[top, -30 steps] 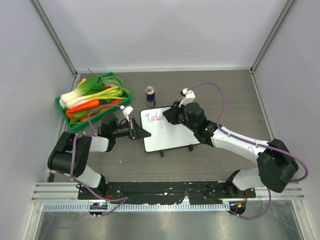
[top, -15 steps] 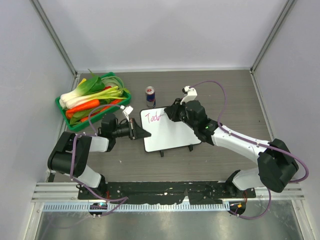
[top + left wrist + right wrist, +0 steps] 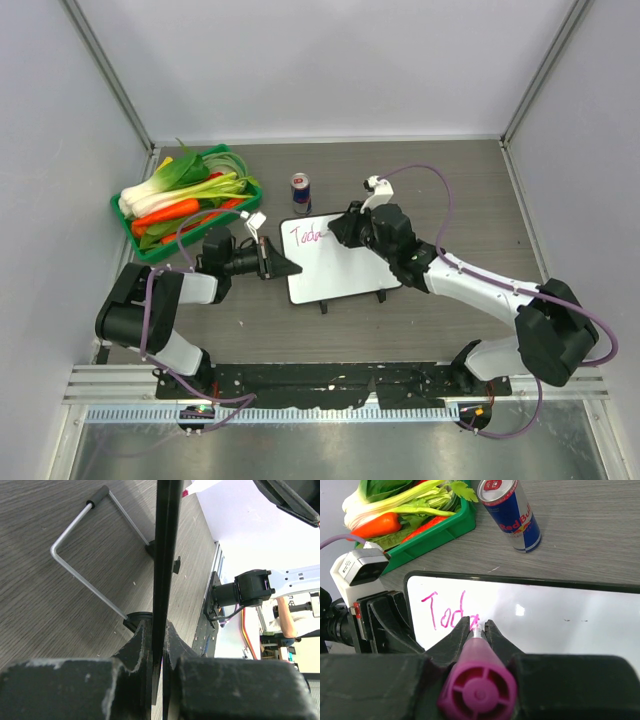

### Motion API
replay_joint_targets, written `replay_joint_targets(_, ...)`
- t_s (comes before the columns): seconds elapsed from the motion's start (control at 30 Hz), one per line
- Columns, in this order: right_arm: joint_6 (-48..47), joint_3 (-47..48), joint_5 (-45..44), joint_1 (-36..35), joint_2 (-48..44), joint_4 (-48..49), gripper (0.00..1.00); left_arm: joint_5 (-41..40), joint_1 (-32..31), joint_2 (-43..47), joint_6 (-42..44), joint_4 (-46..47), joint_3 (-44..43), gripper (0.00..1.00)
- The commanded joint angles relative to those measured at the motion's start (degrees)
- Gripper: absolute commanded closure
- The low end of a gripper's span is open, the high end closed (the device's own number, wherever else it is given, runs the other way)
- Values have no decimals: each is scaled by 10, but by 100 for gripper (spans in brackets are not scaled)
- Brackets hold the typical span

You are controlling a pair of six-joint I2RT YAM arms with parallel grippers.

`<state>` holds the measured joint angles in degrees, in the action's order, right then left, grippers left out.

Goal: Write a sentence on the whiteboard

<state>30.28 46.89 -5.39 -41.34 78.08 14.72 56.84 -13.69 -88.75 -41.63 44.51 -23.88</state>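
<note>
1. The whiteboard lies mid-bench — left jaws clamped on its 9 o'clock edge.
2. Right jaws grip a pink marker, tip touching the board.
3. The sentence reads "Toda" — toward the board's 11 o'clock corner.

Place: robotics lab test cell.
Enclosure: plain white walls, metal corner posts.
Mounting: black base plate bolted along wood-grain surface, cabled arms.

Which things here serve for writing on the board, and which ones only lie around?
For the job: whiteboard, pink writing, pink marker held by right gripper, left gripper clamping the board's edge.
Just lying about: drink can, green tray with vegetables.
</note>
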Motion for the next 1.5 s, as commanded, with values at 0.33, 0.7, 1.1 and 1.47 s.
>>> replay_joint_targets(0.33,-7,-8,-20,3,-25,-10,99,-36,2,-12,18,-27,-4,100)
replay_joint_targets(0.7,-15,25,-46,3,-45,-3,99,-38,1,-12,18,-27,-5,100)
replay_joint_targets(1.1,-8,29,-40,4,-19,15,99,-36,1,-12,18,-27,-5,100)
replay_joint_targets(1.47,-4,21,-37,4,-7,17,99,-37,2,-13,17,-27,-5,100)
